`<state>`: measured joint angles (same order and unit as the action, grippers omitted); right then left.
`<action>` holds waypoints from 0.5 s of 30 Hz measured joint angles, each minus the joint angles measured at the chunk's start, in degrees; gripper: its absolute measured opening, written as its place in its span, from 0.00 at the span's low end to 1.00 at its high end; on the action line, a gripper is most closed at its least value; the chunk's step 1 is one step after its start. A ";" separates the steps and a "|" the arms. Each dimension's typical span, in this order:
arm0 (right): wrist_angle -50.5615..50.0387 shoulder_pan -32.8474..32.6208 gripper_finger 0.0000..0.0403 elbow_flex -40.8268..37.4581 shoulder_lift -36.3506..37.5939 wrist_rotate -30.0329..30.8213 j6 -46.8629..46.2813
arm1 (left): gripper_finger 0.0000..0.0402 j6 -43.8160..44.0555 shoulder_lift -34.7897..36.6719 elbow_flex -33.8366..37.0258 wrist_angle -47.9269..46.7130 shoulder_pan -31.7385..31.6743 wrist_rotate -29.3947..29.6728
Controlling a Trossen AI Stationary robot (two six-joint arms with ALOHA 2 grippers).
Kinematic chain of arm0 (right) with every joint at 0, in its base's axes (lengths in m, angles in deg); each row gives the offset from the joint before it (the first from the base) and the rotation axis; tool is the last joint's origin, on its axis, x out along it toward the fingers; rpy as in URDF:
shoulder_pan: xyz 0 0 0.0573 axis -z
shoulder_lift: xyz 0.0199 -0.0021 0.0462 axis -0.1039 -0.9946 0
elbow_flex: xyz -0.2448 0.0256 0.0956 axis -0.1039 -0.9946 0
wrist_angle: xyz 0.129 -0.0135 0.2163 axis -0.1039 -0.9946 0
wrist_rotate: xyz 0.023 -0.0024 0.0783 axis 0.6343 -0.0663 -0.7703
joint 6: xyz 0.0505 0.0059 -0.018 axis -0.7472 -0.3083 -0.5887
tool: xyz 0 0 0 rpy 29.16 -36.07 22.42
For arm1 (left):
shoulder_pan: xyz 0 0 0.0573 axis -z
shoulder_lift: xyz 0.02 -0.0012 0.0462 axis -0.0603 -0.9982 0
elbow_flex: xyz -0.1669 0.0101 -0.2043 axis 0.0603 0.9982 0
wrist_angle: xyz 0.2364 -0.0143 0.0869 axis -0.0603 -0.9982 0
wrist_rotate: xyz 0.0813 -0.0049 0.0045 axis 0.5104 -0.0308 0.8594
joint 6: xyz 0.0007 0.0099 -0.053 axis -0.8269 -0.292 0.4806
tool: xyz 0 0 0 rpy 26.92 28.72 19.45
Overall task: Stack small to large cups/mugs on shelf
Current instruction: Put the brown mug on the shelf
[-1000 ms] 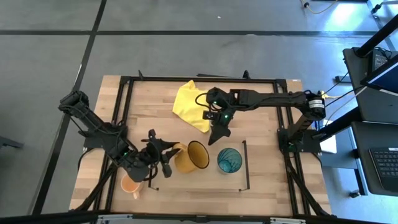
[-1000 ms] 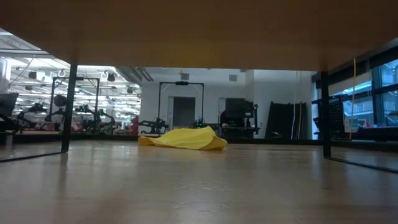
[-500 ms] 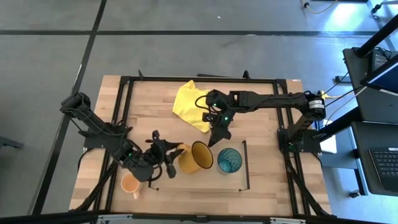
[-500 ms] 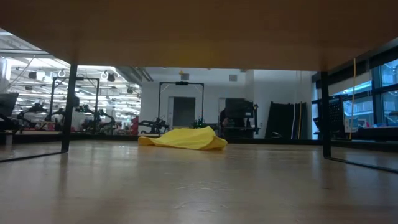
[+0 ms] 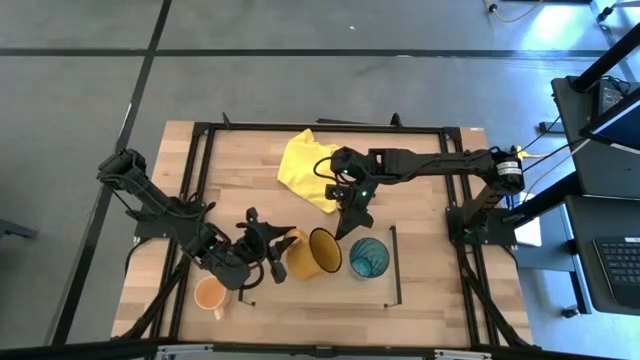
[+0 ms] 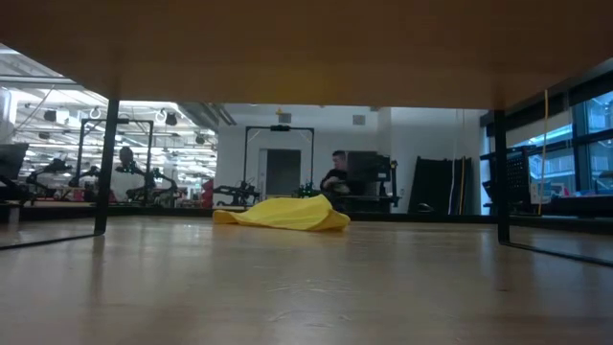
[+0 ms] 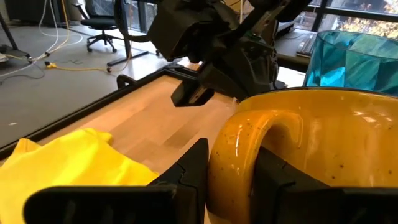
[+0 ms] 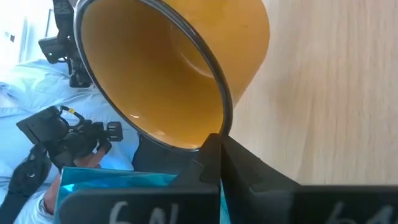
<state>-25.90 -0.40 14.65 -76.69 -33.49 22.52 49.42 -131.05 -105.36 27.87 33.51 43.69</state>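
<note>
Ideally, the left claw (image 5: 283, 243), clamped on the handle of the glossy amber-brown mug (image 5: 320, 251) on the low light-wood shelf (image 5: 392, 262), keeps it tipped (right claw (image 5: 349, 226) pinched together beside its rim).

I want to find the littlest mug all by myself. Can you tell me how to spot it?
Look at the wooden table from above and find the left gripper, which holds the amber mug by its handle. The small pale-orange mug stands alone under that arm, off the shelf. It is smaller and paler than the amber mug, unlike the blue-green teal tumbler.
</note>
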 joint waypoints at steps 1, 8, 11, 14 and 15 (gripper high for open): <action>-0.05 0.00 0.01 0.00 0.06 0.75 0.51 | 0.17 -0.01 0.00 0.00 -0.09 0.00 0.02; -0.15 0.28 0.01 0.00 0.09 4.19 2.67 | 0.17 0.66 0.00 0.00 -0.17 0.15 -0.43; -0.43 0.64 0.01 0.00 0.09 5.59 3.66 | 0.17 1.46 0.02 0.00 0.60 0.15 -0.43; -0.84 1.20 0.01 0.02 0.09 5.72 3.73 | 0.17 1.43 0.02 0.00 0.51 0.15 -0.56; -0.84 1.31 0.01 0.02 0.09 5.68 3.74 | 0.17 1.34 0.02 0.00 0.55 0.15 -0.53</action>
<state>-26.73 0.91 14.67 -76.60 -27.81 26.26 50.75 -131.03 -105.36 28.42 33.67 43.17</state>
